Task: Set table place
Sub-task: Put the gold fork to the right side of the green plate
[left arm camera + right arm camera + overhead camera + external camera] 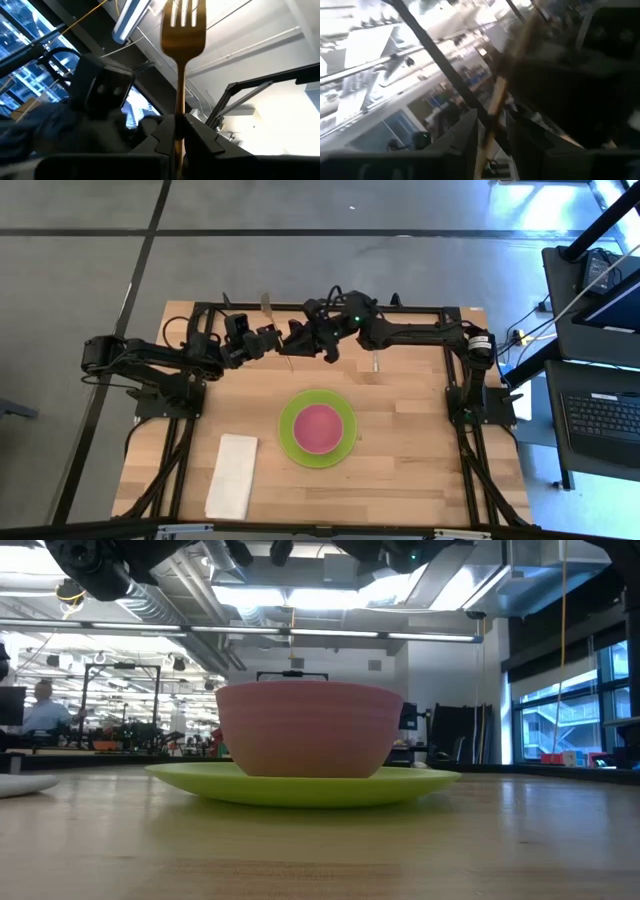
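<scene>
Mid-air handoff at worktop (420, 470) 12 o'clock. Left tool (179, 131) clamped on gold fork (182, 30), tines up. Right tool (492, 125) straddles handle, grip unclear. Pink bowl (317, 427) on green plate (290, 442) at centre; napkin (232, 474) 8 o'clock, spoon (376, 361) 1 o'clock.

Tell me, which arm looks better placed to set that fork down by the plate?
Probably the left: its end effector is shut on the fork. The right end effector also straddles the handle, perhaps for a handover. Both are far from the plate.
</scene>
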